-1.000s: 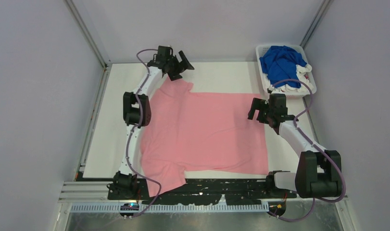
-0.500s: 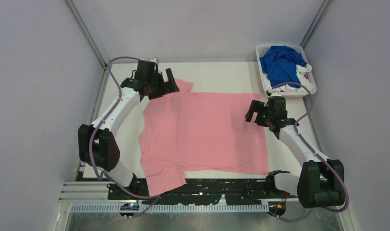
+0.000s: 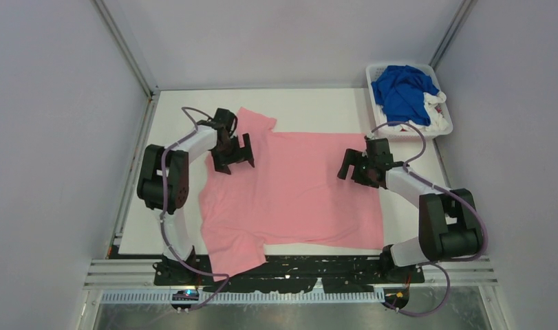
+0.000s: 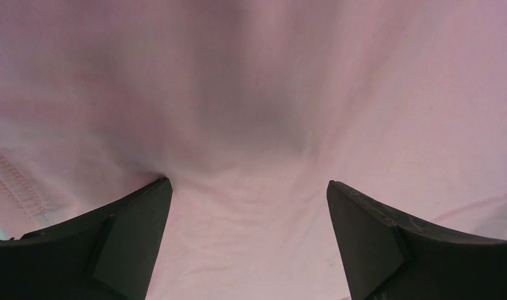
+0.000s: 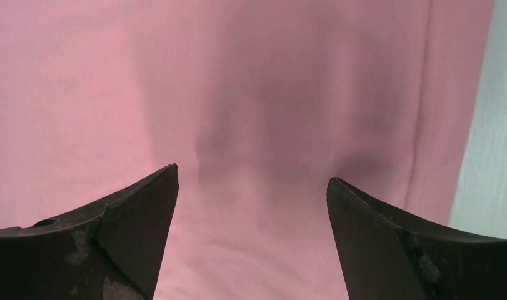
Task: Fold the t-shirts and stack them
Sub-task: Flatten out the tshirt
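hidden: white t-shirts (image 3: 435,122) mostly under blue t-shirt (image 3: 402,91) | count: unclear

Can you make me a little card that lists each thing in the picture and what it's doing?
pink t-shirt: spread out flat on the table, not folded yet
left gripper: open, tips down on the pink cloth, near the far sleeve
right gripper: open, low over the shirt by its right edge
basket: white, at the far right corner
inside the basket: a blue t-shirt on top, white cloth showing beside it
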Robot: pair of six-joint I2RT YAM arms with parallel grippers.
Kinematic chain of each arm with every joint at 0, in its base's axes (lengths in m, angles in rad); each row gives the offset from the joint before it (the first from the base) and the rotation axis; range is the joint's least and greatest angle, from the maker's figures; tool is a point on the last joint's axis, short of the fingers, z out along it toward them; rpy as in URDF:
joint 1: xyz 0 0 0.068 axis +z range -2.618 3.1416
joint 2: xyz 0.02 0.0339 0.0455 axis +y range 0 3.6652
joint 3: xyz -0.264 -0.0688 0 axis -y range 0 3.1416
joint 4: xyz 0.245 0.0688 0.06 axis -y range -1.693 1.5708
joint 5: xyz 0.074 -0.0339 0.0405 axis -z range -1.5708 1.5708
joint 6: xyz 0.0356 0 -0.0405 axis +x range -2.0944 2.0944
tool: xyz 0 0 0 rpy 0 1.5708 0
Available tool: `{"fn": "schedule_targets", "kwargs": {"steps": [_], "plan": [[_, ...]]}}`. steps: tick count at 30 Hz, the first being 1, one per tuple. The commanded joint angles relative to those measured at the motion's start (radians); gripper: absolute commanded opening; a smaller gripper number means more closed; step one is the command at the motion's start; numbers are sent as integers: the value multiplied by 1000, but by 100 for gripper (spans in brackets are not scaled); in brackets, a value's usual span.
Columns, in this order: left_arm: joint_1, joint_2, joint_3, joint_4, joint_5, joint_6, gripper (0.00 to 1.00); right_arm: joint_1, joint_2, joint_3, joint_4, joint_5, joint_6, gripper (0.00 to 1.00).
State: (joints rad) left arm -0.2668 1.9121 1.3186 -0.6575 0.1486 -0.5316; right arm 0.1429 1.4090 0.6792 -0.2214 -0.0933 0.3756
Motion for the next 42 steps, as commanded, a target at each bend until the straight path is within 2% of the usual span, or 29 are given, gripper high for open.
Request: {"fn": "schedule_targets", "kwargs": {"steps": [1,5,8,9,12,14,15,16,17,18,27,32,38,42], "plan": [[24,40,82,-3,50,19,100,1,90,55,70,-43,32,96],[47,85,158,-39,44,23,100,1,182,116,73,-45,34,95],[61,166,272,-116,33,36,99,0,255,186,58,-46,30,96],[65,187,302,-133,36,41,96,0,276,200,53,-46,25,95],[73,238,368,-150,38,40,71,-5,317,266,40,-49,25,95],[80,268,417,-166,46,39,63,-8,347,311,28,-51,25,95],[85,282,443,-173,49,38,66,-10,369,338,24,-53,24,95],[89,293,467,-180,49,38,77,-12,379,351,17,-53,24,96],[97,306,493,-180,51,35,97,-13,397,377,15,-53,25,96],[104,317,517,-181,54,34,99,-16,406,389,11,-54,25,95],[143,515,851,-255,115,-2,100,-43,464,496,-6,-32,39,96],[160,578,965,-264,145,-33,100,-55,438,499,1,-37,26,96],[169,561,1042,-247,179,-40,100,-57,332,481,7,-50,-4,95],[164,393,965,-259,160,-13,100,-55,188,392,-4,-13,-8,95]]}}
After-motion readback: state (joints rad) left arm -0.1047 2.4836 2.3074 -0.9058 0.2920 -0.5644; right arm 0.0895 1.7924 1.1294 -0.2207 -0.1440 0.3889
